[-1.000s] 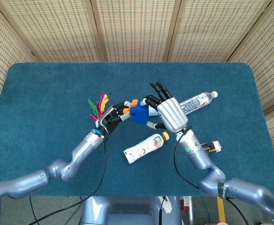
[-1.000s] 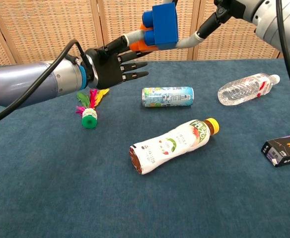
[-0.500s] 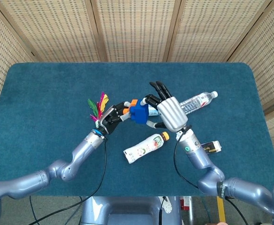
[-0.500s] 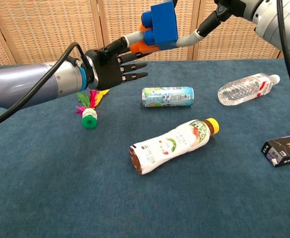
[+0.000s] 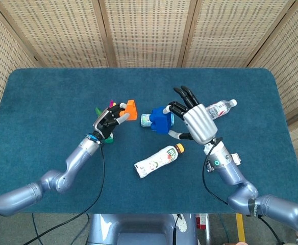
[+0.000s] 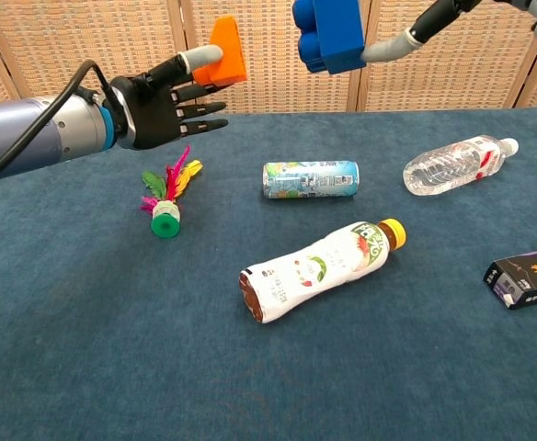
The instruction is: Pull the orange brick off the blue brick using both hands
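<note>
The orange brick (image 5: pixel 130 109) (image 6: pixel 222 50) is apart from the blue brick (image 5: pixel 162 119) (image 6: pixel 331 35), both held above the table. My left hand (image 5: pixel 108 119) (image 6: pixel 158 103) pinches the orange brick at its fingertips, the other fingers spread. My right hand (image 5: pixel 196 120) grips the blue brick from the right; in the chest view only one of its fingers (image 6: pixel 416 34) shows, reaching to the brick. A clear gap separates the two bricks.
On the blue table (image 5: pixel 47 102) lie a teal can (image 6: pixel 311 178), a clear water bottle (image 6: pixel 459 163), a white drink bottle with a yellow cap (image 6: pixel 317 267), a black box (image 6: pixel 524 277) and a feathered shuttlecock (image 6: pixel 167 202).
The orange brick has come off the blue brick. My left hand carried it leftward, and my right hand moved the blue brick to the right.
</note>
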`<action>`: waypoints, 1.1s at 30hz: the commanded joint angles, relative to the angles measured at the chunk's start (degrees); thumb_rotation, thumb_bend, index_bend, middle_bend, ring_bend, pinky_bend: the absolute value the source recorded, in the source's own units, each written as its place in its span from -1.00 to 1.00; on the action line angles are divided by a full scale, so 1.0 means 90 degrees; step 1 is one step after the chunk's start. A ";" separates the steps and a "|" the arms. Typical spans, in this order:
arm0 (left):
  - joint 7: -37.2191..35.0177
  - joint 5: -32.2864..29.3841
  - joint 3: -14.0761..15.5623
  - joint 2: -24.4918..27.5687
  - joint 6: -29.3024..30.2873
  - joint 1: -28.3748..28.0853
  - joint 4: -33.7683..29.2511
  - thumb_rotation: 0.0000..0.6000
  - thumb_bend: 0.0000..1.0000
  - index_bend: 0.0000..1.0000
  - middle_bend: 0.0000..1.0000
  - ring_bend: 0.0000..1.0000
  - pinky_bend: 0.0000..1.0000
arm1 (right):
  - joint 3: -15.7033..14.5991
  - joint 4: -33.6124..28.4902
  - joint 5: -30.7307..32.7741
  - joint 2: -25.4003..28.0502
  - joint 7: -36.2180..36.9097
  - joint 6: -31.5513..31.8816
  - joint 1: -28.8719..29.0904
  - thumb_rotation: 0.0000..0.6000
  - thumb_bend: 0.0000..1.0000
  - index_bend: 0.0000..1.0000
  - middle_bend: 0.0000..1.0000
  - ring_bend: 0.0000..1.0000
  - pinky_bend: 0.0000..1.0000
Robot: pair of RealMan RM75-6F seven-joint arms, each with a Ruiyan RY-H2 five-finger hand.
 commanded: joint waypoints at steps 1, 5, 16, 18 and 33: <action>-0.0032 0.0112 0.0015 0.0179 0.0019 0.0096 0.0032 1.00 0.00 0.28 0.13 -1.00 -1.00 | -0.0051 -0.0010 -0.0018 0.0079 -0.0026 0.0014 -0.0052 1.00 -0.31 0.09 -0.02 -0.87 -1.00; 0.0358 0.0595 0.0247 0.0707 0.0261 0.0287 0.0087 1.00 0.01 0.28 0.13 -1.00 -1.00 | -0.0252 0.0038 0.0000 0.0257 -0.0222 -0.0152 -0.0154 1.00 -0.31 0.09 -0.02 -0.84 -1.00; 0.3563 0.0948 0.1107 0.2214 0.0758 0.0655 0.0057 1.00 0.01 0.28 0.13 -1.00 -1.00 | -0.0708 0.0343 -0.0019 0.0400 -0.0904 -0.0547 -0.0303 1.00 -0.32 0.09 -0.02 -0.83 -1.00; 0.4234 0.0813 0.1185 0.2204 0.1191 0.0823 0.0059 1.00 0.01 0.28 0.13 -1.00 -1.00 | -0.0773 0.0378 -0.0055 0.0400 -0.0984 -0.0585 -0.0316 1.00 -0.34 0.08 -0.04 -0.83 -1.00; 0.5683 0.0545 0.1788 0.2200 0.1752 0.1224 0.0085 1.00 -0.58 -0.99 -1.00 -1.00 -1.00 | -0.0939 -0.0529 0.0465 0.0996 -0.1839 -0.1141 -0.0525 1.00 -1.00 -0.95 -1.00 -1.00 -1.00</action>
